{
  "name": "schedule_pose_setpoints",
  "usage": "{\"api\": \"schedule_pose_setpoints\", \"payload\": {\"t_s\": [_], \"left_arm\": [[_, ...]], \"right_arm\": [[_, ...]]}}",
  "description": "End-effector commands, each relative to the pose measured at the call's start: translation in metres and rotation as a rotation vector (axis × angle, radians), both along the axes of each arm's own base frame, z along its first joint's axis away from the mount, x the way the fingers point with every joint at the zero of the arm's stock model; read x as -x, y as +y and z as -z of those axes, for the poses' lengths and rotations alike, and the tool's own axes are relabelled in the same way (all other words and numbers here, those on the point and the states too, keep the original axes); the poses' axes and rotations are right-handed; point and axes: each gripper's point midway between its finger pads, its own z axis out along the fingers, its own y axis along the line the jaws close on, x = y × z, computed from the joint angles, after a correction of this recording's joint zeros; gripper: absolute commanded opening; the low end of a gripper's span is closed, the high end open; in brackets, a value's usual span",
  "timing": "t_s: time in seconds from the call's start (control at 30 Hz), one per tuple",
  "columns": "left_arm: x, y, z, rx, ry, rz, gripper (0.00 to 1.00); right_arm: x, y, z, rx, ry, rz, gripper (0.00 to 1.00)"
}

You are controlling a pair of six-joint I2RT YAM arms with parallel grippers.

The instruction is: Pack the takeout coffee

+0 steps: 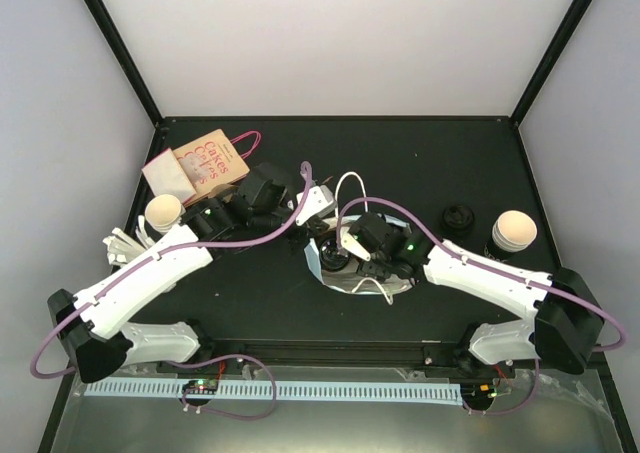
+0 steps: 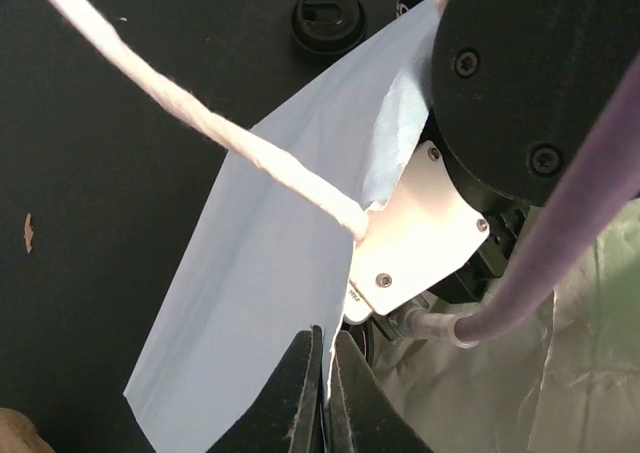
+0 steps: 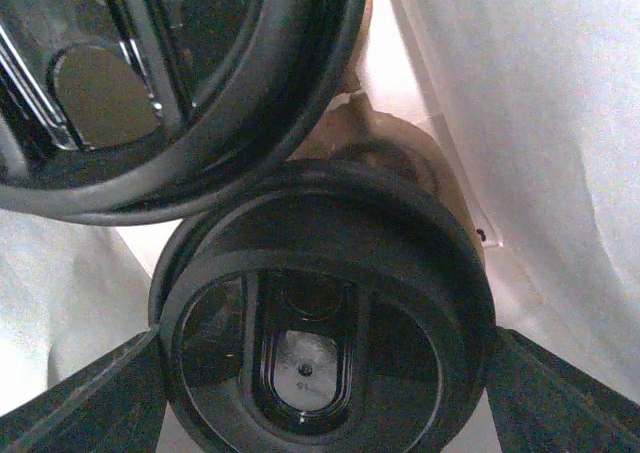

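Mid-bench, nearest the arms, the left fingers (image 2: 308, 383) pinch the blue bag (image 2: 260, 303) by its wall, seemingly to hold its mouth open. Inside it the right fingers (image 3: 110, 403), spread wide, clasp a lidded cup (image 3: 320, 273) beside another cup (image 3: 170, 73), apparently to seat it. Farther right, a loose lid (image 1: 458, 218) lies.

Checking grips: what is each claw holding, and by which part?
The left claw pinches the blue paper bag by its top edge. The right claw grips a cup's black lid at its sides, inside the bag.
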Motion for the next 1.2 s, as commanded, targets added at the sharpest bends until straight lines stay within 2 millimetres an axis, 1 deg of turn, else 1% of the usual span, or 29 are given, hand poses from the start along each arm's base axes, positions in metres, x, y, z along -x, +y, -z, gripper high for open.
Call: {"api": "schedule_pose_setpoints", "payload": {"t_s": [0.0,0.1,0.17,0.3,0.43,0.47,0.63,0.9,1.17], "left_arm": [[-0.006,0.003,-0.006,-0.037,0.000,-0.031,0.02],[-0.009,0.004,-0.006,-0.051,0.010,-0.047,0.01],[-0.010,0.003,-0.006,-0.056,0.015,-0.052,0.02],[-0.014,0.002,-0.005,-0.060,0.023,-0.071,0.02],[-0.018,0.003,-0.012,-0.049,0.017,-0.096,0.02],[-0.022,0.002,-0.006,-0.064,0.031,-0.103,0.01],[-0.035,0.004,-0.004,-0.065,0.053,-0.145,0.02],[-0.057,0.007,-0.007,0.000,0.138,-0.191,0.02],[-0.080,0.007,-0.008,0.071,0.238,-0.200,0.02]], "right_arm": [[0.008,-0.002,-0.006,-0.027,0.033,-0.002,0.84],[0.006,-0.001,-0.014,-0.043,0.015,-0.002,0.90],[0.003,0.002,-0.022,-0.061,-0.002,-0.001,0.99],[0.003,0.006,-0.038,-0.103,-0.014,-0.007,1.00],[0.010,0.010,-0.050,-0.128,0.016,-0.033,1.00],[0.013,0.011,-0.052,-0.131,0.031,-0.039,1.00],[0.020,0.013,-0.066,-0.163,0.075,-0.027,1.00],[0.015,0.019,-0.110,-0.284,0.049,0.044,1.00],[0.003,0.031,-0.167,-0.460,-0.035,0.100,1.00]]}}
